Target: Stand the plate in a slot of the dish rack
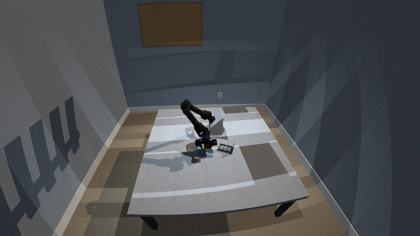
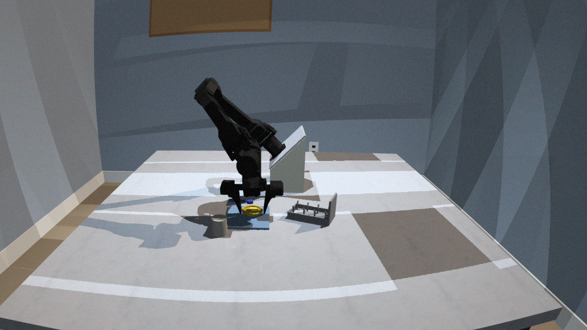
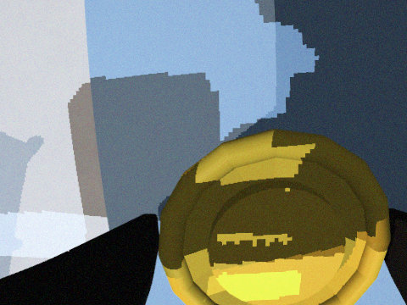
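While the open end effector straddles the plate, a cup stands beside it.

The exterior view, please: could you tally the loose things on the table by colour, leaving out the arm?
Yellow: 1, the plate
Light blue: 1, the mat under it
Dark blue: 1, a small item behind the plate, mostly hidden
Grey: 3, the dish rack, the cup, the wedge block
Total: 6
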`<state>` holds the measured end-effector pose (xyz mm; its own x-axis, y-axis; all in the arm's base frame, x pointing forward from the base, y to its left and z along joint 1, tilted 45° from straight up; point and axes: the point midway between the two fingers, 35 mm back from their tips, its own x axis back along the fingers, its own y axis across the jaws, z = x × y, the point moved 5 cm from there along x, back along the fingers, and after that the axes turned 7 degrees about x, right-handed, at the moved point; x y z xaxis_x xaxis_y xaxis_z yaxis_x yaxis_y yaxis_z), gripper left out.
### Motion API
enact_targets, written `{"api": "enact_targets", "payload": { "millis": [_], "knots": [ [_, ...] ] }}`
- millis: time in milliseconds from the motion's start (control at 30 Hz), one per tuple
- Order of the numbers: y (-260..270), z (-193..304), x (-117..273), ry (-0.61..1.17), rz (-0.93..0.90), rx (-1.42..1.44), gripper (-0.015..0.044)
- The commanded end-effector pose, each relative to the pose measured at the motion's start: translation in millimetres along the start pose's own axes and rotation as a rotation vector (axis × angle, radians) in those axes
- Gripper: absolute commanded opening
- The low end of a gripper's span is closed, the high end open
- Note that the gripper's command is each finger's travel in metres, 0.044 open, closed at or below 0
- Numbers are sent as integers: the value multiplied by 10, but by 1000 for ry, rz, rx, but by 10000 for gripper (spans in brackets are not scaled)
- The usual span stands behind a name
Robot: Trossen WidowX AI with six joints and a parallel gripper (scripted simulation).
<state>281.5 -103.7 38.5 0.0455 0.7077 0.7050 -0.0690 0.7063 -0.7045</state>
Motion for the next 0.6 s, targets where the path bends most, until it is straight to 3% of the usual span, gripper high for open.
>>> {"api": "enact_targets", "payload": {
  "millis": [0,133,500,567],
  "knots": [
    [1,8,-7,2,5,5,316],
    [1,8,-7,2,5,5,289],
    [29,-94,381,-11,-11,21,0],
    [39,-113,488,-11,-14,20,0]
  ]
}}
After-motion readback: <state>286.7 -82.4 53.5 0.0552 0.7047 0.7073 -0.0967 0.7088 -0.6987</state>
